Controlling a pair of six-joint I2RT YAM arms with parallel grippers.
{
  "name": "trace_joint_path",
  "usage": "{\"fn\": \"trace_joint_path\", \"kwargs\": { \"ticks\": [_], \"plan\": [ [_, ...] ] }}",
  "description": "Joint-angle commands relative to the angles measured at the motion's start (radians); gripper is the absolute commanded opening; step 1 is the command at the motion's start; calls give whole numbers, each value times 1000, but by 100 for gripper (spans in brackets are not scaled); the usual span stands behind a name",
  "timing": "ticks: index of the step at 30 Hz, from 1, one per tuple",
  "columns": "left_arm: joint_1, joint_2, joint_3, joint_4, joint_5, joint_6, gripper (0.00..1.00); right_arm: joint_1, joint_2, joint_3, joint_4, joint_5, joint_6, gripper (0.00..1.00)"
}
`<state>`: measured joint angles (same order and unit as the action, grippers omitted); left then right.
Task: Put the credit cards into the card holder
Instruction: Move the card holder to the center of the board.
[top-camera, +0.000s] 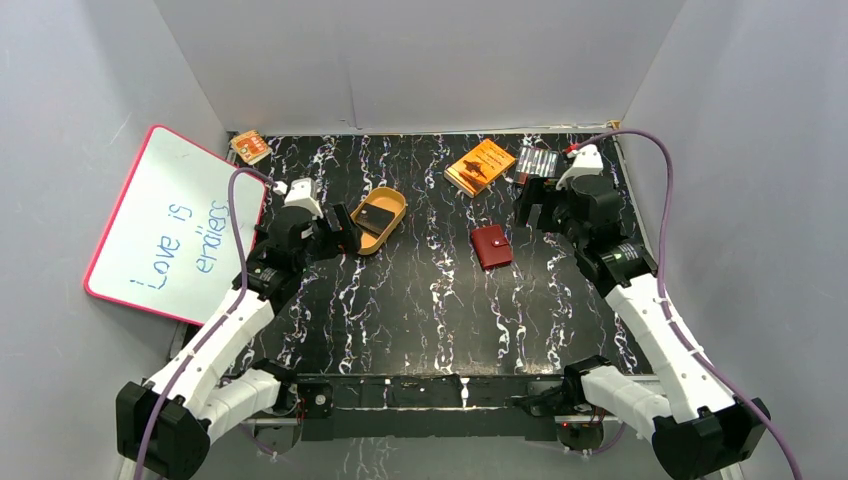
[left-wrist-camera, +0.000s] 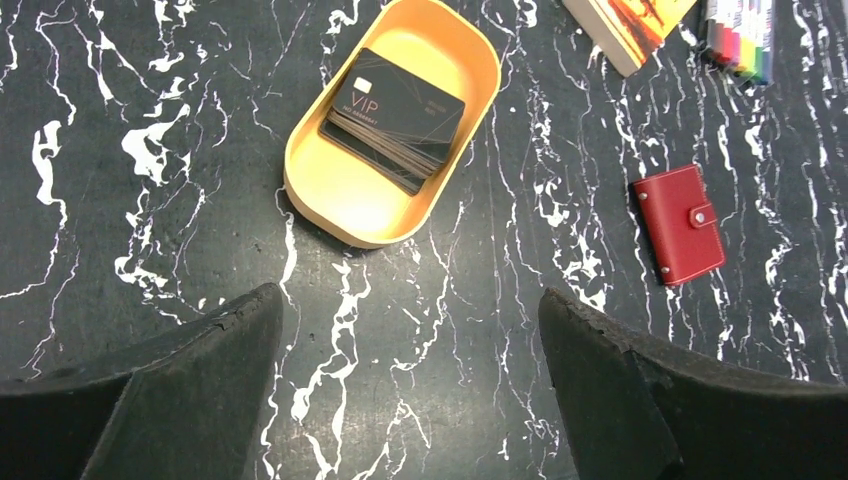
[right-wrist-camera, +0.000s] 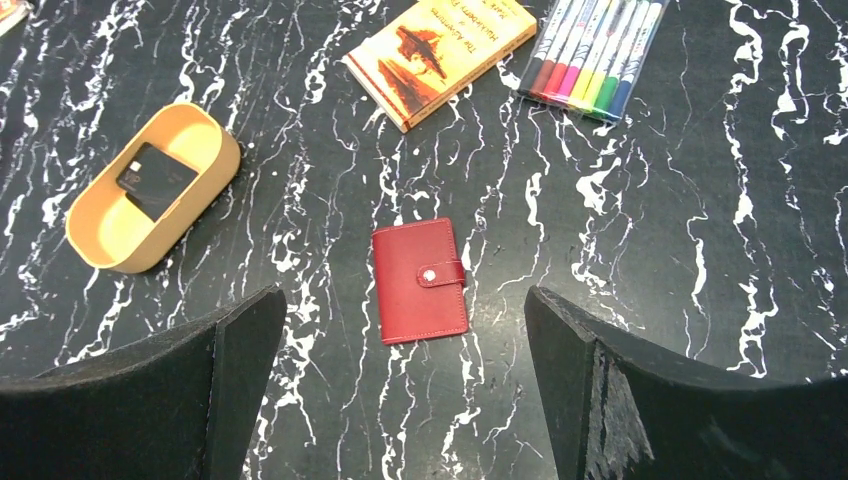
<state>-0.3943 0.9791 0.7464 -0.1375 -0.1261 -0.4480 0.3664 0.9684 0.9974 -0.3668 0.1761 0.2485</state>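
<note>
A stack of black credit cards (left-wrist-camera: 395, 118) lies in a tan oval tray (left-wrist-camera: 340, 195), left of centre on the table; the cards (top-camera: 379, 215) also show in the top view and in the right wrist view (right-wrist-camera: 155, 178). The dark red card holder (top-camera: 491, 246) lies shut and snapped, flat on the table near the middle; it shows in both wrist views (right-wrist-camera: 420, 280) (left-wrist-camera: 682, 223). My left gripper (left-wrist-camera: 410, 330) is open and empty, just short of the tray. My right gripper (right-wrist-camera: 405, 335) is open and empty, hovering above and behind the card holder.
An orange book (top-camera: 480, 166) and a pack of coloured markers (top-camera: 537, 162) lie at the back right. A small orange box (top-camera: 250, 147) sits at the back left. A pink-framed whiteboard (top-camera: 170, 225) leans at the left. Grey walls enclose the marbled black table (top-camera: 420, 320).
</note>
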Motion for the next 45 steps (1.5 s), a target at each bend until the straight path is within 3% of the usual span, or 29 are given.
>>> {"fn": "trace_joint_path", "kwargs": {
  "ticks": [1,13,23,30,34,40,45],
  "plan": [
    [8,-54,-15,55,19,-19,96,-11,-29,2,53,-44,56,99],
    [10,-64,-34,116,111,-29,96,-15,-23,27,6,-146,35,98],
    [9,-29,-56,130,126,-51,93,20,56,-107,5,-270,157,85],
    [9,3,-43,92,91,-61,92,85,154,-180,102,-235,237,76],
    [9,26,-27,49,28,-63,91,122,231,-167,105,-119,252,73],
    [9,52,-12,25,24,-63,90,105,324,-146,136,22,250,69],
    [9,41,-16,31,26,-61,90,29,435,-116,185,-46,233,66]
  ]
}}
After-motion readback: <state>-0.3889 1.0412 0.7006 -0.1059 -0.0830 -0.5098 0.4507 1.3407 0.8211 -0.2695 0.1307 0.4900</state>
